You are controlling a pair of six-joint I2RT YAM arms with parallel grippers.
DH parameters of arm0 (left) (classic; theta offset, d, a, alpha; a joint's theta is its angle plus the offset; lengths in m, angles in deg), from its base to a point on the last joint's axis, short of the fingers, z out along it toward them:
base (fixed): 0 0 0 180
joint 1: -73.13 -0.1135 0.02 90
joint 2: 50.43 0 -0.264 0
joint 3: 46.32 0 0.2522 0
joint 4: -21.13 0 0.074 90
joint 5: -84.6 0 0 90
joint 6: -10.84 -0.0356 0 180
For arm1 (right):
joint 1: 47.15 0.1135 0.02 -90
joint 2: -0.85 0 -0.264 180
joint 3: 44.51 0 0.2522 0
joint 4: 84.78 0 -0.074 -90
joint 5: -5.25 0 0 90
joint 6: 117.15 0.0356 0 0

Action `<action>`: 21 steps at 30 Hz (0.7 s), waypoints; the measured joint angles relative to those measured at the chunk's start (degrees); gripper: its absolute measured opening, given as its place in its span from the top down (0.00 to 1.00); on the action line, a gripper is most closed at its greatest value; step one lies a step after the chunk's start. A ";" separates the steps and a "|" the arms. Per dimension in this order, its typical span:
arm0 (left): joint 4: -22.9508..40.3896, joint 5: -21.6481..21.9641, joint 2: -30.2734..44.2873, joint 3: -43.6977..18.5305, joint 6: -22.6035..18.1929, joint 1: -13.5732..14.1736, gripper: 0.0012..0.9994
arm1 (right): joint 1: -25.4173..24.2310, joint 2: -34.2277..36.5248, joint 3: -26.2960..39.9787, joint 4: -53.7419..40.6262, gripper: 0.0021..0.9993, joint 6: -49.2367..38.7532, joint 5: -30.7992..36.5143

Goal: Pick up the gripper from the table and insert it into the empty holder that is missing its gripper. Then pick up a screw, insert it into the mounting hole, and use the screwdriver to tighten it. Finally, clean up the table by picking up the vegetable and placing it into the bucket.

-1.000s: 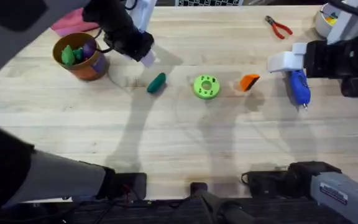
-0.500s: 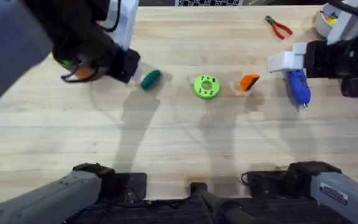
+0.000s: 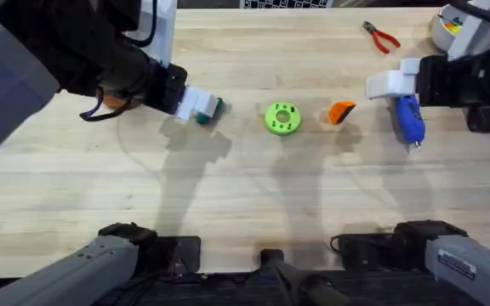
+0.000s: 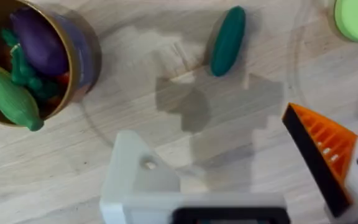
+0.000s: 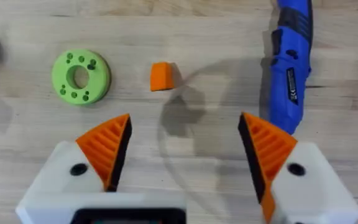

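The left gripper [image 3: 196,105] is being held spread open just above the vegetable [image 4: 228,40], nothing gripped; one holder [image 4: 143,165] is lacking its pad. The orange pad [image 3: 341,111] is lying near the screwdriver [image 3: 409,119], under the spread, empty right gripper [image 5: 182,149]. The bucket [image 4: 82,59] is standing nearby.

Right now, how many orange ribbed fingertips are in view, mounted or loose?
4. Two are on the right claw, one on the left claw beside its bare holder, and one fingertip lies loose between the green disc and the screwdriver.
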 joint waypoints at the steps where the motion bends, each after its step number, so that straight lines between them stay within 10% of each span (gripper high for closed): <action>1: -0.53 0.04 0.00 0.04 0.22 0.00 0.01 | 0.00 0.00 0.00 0.00 0.01 0.00 0.00; 21: -5.83 0.05 -0.01 0.04 1.06 0.00 0.01 | 0.00 0.00 0.00 -0.02 0.01 0.00 0.00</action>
